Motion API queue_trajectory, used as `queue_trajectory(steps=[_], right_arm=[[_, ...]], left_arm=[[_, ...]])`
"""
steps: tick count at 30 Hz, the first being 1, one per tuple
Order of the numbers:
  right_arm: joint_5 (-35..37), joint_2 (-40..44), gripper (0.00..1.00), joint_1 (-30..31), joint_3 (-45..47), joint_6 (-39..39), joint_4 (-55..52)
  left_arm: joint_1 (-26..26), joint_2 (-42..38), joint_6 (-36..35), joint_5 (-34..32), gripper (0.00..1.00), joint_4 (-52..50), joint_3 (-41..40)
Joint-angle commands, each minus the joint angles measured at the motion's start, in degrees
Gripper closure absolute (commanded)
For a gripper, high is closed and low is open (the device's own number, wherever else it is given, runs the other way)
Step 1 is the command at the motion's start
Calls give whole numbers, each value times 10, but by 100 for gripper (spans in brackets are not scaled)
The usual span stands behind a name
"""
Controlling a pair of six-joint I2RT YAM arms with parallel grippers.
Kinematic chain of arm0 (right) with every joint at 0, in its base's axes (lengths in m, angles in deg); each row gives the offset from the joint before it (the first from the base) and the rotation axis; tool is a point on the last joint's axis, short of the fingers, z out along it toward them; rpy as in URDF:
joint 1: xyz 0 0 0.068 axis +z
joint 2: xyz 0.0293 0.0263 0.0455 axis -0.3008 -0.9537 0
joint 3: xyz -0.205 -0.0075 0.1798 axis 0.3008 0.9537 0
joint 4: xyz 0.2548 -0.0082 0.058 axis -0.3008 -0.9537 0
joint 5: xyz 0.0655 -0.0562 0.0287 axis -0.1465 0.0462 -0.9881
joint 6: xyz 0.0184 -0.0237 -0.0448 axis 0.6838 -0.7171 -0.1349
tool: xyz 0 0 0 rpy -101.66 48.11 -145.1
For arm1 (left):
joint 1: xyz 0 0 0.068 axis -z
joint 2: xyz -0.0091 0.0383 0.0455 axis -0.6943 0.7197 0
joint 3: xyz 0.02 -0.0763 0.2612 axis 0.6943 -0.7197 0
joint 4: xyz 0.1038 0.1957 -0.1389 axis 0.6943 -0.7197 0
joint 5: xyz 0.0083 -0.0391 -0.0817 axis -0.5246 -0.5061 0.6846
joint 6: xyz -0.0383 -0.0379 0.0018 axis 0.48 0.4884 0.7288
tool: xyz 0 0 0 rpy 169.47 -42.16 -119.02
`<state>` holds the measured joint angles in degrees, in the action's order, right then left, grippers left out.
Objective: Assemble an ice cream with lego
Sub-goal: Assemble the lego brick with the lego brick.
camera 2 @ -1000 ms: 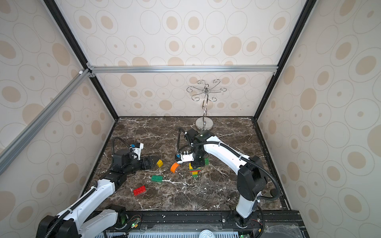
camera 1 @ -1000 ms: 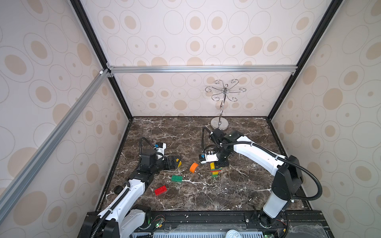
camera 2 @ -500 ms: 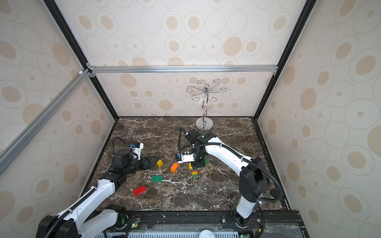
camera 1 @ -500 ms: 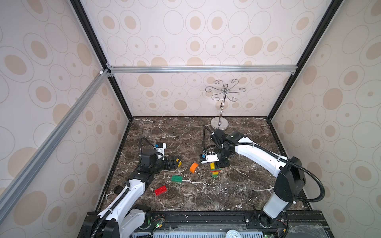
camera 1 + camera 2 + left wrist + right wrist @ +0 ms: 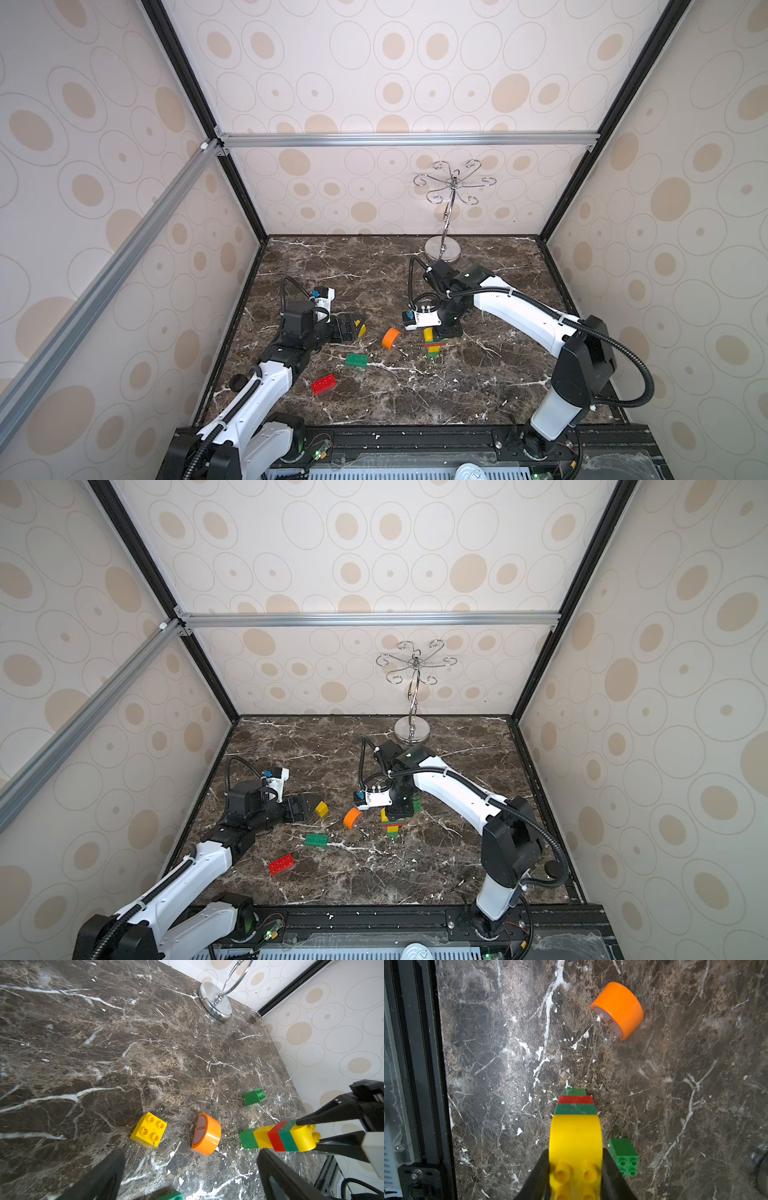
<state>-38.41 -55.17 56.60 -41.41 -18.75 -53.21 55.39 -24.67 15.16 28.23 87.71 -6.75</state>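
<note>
Snugly, the yellow dome (image 5: 575, 1138) sits between both right fingers (image 5: 536, 1179).

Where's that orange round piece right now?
In both top views the orange piece lies on the table, between the yellow brick on its left and the stack on its right.

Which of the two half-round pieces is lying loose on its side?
The orange dome, on its side on the marble beside the yellow square brick. The yellow dome caps the upright stack, between the fingers of the right gripper.
</note>
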Motion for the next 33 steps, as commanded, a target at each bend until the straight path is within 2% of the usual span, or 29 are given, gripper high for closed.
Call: queue_trajectory(steps=[1,19,23,27,33], right_arm=[[12,-38,61,0,24,-12,-42],[14,-11,46,0,32,3,2],[14,11,39,0,35,8,8],[9,35,27,0,41,13,12],[-11,75,17,0,35,27,-5]], left_arm=[[-4,-7,3,4,0,11,4],[-5,-9,2,3,0,11,4],[-6,-9,3,4,0,12,4],[-6,-7,4,8,0,16,4],[-6,-8,4,9,0,18,4]])
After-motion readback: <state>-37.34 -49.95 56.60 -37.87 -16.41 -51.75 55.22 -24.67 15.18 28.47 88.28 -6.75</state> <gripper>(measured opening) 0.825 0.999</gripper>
